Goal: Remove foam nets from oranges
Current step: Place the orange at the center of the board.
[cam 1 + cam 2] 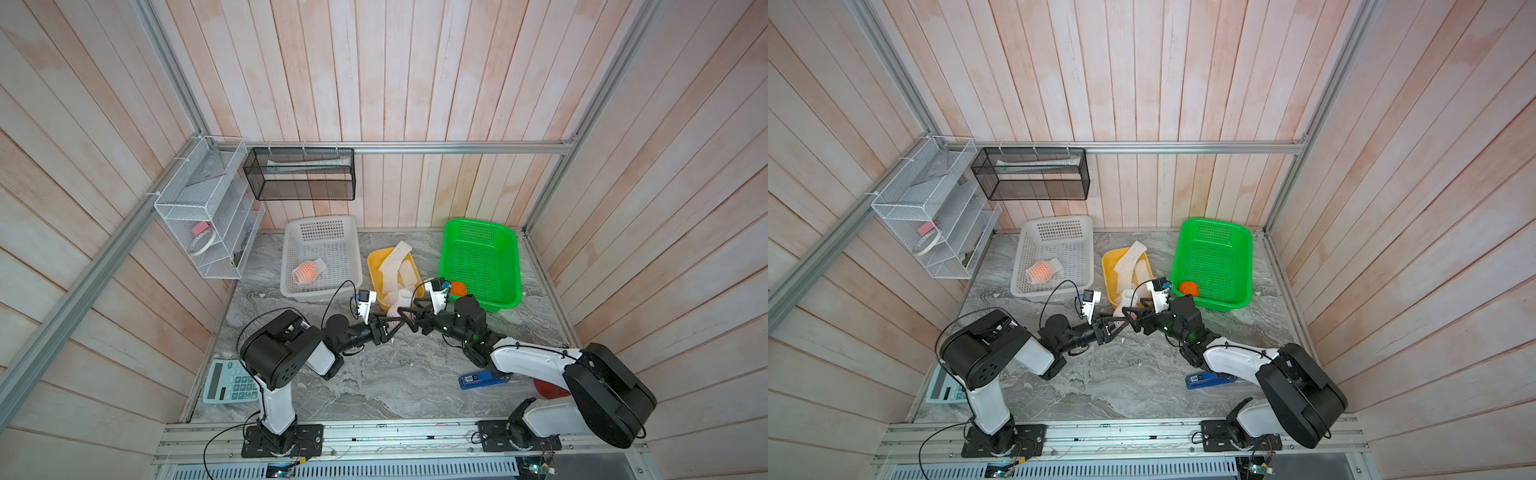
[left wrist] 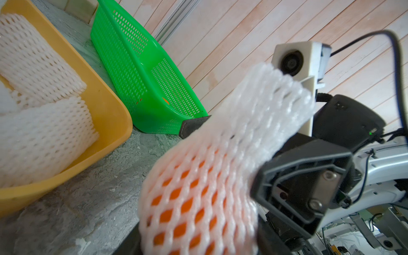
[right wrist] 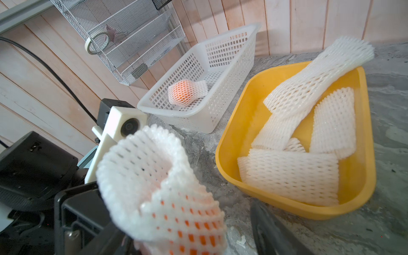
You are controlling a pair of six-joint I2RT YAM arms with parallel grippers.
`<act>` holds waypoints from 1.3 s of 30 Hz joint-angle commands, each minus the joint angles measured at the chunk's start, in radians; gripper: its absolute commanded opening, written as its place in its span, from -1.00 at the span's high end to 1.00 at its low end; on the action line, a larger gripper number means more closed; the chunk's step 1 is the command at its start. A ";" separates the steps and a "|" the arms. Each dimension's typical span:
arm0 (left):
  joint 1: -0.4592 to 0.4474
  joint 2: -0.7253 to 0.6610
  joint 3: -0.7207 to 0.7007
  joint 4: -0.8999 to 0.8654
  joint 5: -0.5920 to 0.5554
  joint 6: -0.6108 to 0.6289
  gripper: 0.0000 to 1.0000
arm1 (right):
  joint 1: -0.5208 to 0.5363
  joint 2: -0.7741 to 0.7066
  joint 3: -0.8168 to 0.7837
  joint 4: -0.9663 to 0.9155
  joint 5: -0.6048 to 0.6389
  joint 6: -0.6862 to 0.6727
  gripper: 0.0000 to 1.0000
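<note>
white foam net [image 2: 254,114] sheathes orange [image 2: 189,209], held clear of table [image 1: 395,374]. left claw [image 1: 394,328] clamps fruit end as anchor. right claw [image 1: 408,320] spread around loose end, not pinching, likely for pull-off. yellow tub [image 1: 374,270] near, for spent nets.

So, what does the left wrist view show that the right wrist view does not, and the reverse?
Only the left wrist view: the green basket.
Only the right wrist view: the white basket holding the far netted orange, and the wire rack on the wall.
Both: the yellow tray, the loose foam nets lying in it, and the near netted orange, close to each lens.
</note>
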 commanded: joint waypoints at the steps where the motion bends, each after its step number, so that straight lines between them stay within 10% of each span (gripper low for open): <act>1: -0.014 0.026 -0.018 0.104 -0.008 -0.001 -0.24 | 0.005 0.039 0.001 0.046 0.014 0.011 -0.53; 5: -0.021 0.056 -0.015 0.119 -0.014 0.002 -0.23 | 0.013 0.070 -0.011 0.074 0.009 0.022 -0.35; 14: -0.030 0.127 -0.034 0.170 -0.020 0.009 -0.77 | 0.021 0.120 0.012 0.048 -0.015 -0.018 0.97; 25: 0.069 -0.001 -0.131 0.062 0.120 0.120 -1.00 | 0.021 0.082 -0.083 0.097 0.019 -0.212 1.00; 39: 0.088 -0.142 -0.078 -0.381 0.272 0.578 -0.99 | 0.021 0.142 -0.219 0.425 -0.150 -0.382 1.00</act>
